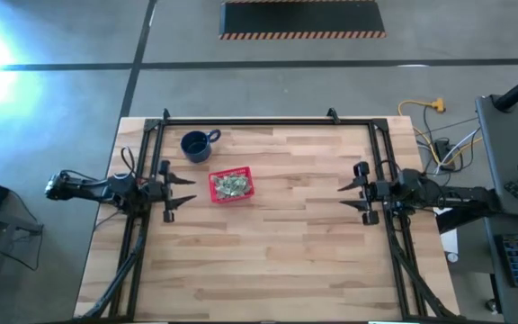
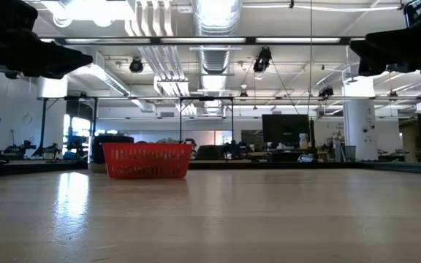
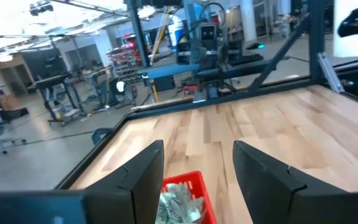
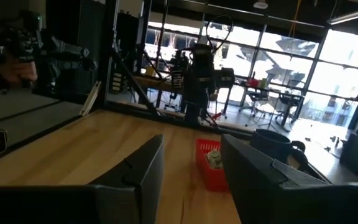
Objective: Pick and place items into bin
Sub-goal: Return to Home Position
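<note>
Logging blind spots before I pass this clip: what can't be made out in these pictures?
- Count of packets in the red basket: too small in the high view; its latticed wall hides them in the low view.
- Basket in the left wrist view: cut off by the bottom edge, partly behind the left gripper's fingers.
- Blue mug in the right wrist view: base behind the right gripper's finger.

Items point(image 1: 232, 184) are sitting in bin point(image 1: 211, 187) on counter point(image 1: 277, 261), mug point(image 1: 197, 146) just behind it, left claw point(image 1: 190, 190) beside it, right claw point(image 1: 343, 196) well apart.
</note>
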Available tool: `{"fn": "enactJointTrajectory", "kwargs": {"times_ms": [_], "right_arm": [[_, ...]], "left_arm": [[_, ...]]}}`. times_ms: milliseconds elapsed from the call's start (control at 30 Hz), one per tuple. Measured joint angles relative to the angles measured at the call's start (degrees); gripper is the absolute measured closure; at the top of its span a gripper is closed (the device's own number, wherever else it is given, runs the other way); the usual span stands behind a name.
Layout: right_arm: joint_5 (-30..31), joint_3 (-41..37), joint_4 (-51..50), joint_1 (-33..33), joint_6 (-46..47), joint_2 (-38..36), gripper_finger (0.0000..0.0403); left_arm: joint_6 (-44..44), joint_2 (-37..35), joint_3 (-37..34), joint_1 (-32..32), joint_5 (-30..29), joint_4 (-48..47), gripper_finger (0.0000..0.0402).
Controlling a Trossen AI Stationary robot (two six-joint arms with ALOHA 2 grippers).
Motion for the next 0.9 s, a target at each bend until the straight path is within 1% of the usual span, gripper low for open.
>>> {"fn": "enactJointTrajectory", "kwargs": {"times_ms": [133,233,367,433,533,633,767,900], "right_arm": [[-0.7,0.0,-0.5,0.0,0.0,-0.2,0.0250],[-1.4,0.0,-0.8,0.0,0.5,-0.2,0.0251],[-1.4,0.0,-1.0,0.0,0.6,-0.2,0.0255],[-2.0,0.0,-1.9,0.0,0.7,-0.2,0.0257],[-5.2,0.0,-3.0,0.0,1.2,-0.1,0.0257],[-6.7,0.0,-2.9,0.0,1.3,-0.2,0.0255],[-6.4,0.0,-1.8,0.0,0.9,-0.2,0.0256],[-2.9,0.0,-2.4,-0.1,1.2,-0.2,0.0260]], "left_arm": [[-0.2,0.0,-1.3,0.0,0.8,0.0,0.0226],[-0.2,0.0,-2.4,0.0,1.4,2.7,0.0226],[0.8,0.0,-2.5,0.0,1.8,3.1,0.0226],[1.1,0.0,-2.5,0.0,3.5,3.0,0.0226],[1.2,0.0,-2.8,0.0,7.5,3.1,0.0226],[2.5,0.0,-4.1,0.0,9.3,6.2,0.0226],[3.8,0.0,-4.1,1.9,8.9,7.4,0.0226],[2.5,0.0,-4.1,4.9,8.9,6.8,0.0226]]}}
